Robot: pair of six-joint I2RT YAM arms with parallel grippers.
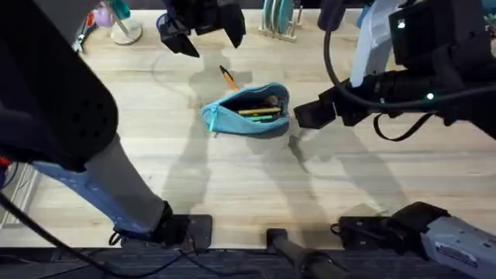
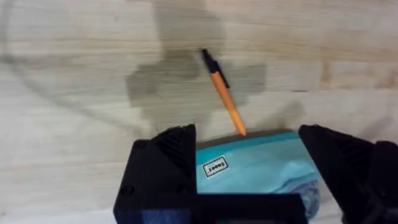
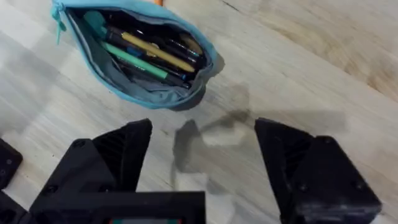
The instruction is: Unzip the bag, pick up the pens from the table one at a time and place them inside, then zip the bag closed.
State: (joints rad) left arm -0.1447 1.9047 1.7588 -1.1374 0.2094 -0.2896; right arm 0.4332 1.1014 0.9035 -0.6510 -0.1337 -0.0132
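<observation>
i am partway through the filling step: the light blue bag (image 1: 249,110) lies unzipped near the middle of the table (image 1: 232,178), its mouth gaping, and inside i can see a yellow pen (image 3: 158,53) and a green pen (image 3: 134,61) among darker contents. the orange pen (image 1: 228,77) with its black tip is on the table just beyond the bag's far edge, slanting away from it, its near end at or touching the bag's rim. my left end effector (image 1: 203,32) hangs above the far side of the table, past the orange pen, with its black fingers spread wide and nothing between them; through its wrist camera the pen (image 2: 222,91) lies ahead of the fingers and the bag (image 2: 258,169) sits between them below. my right end effector (image 3: 202,155) hovers just right of the bag, fingers also parted and empty, the arm reaching in from the right side and pointing toward the bag's right end. i judge the next move is to lower the left end effector over the orange pen's shaft, close on it, and carry it into the open mouth; after that the zipper must be closed, likely with the right arm steadying the bag.
</observation>
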